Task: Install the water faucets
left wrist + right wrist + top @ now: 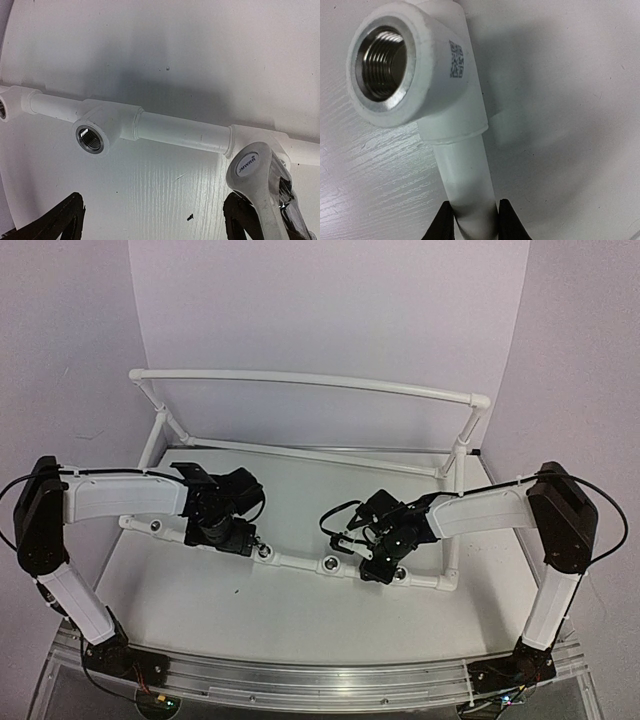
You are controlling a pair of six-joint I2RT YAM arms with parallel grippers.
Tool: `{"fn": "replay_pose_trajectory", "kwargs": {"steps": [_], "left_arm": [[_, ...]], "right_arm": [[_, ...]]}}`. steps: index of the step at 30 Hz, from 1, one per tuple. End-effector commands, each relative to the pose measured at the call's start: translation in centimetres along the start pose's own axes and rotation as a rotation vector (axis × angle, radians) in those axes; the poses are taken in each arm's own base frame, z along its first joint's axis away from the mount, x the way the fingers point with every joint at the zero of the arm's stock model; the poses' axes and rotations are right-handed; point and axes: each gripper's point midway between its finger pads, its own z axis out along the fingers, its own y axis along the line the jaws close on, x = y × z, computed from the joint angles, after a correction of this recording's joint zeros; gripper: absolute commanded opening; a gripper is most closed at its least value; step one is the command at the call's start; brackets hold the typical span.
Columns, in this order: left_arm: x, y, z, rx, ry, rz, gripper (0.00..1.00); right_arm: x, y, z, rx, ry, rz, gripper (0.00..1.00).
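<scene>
On the bench (250, 615) we see the pipe frame (310, 381), front-rail sockets mostly bare, e.g. the tee socket (89, 139). The right pincer (472, 222) clamps the frame's front pipe; the left pincer (152, 220) gapes, empty, over its front rail. One faucet (254, 172) sits at a frame tee, prob. seated; others left to fit, we reckon.

The top camera looks down from above and behind the arms (120, 500), far enough to take in the whole table (300, 625) and pipe frame (310, 380). Each wrist camera faces down at the frame's near side from close by. The right one is closest, with one socket (382, 62) filling much of its view, and both stretches also show from the top.
</scene>
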Motion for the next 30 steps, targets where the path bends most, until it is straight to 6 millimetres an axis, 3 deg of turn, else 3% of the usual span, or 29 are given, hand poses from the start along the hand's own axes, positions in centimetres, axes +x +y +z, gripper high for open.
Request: {"fn": "replay_pose_trajectory", "kwargs": {"steps": [1,11,21,30], "left_arm": [[-5.0,-2.4,-0.8,0.129,-0.148,-0.083,0.97],[-7.4,-3.7,-2.0,0.22,-0.206,-0.058,0.96],[-8.6,-5.2,-3.1,0.266,-0.216,0.036,0.92],[-7.8,-3.4,-6.8,0.259,-0.257,0.042,0.92]], "right_arm": [[3.2,1.2,0.8,-0.034,0.111,0.074,0.08],[3.0,1.2,0.9,-0.039,0.109,0.076,0.08],[3.1,1.3,1.0,-0.04,0.112,0.075,0.09],[3.0,1.2,1.1,-0.039,0.112,0.078,0.1]]}}
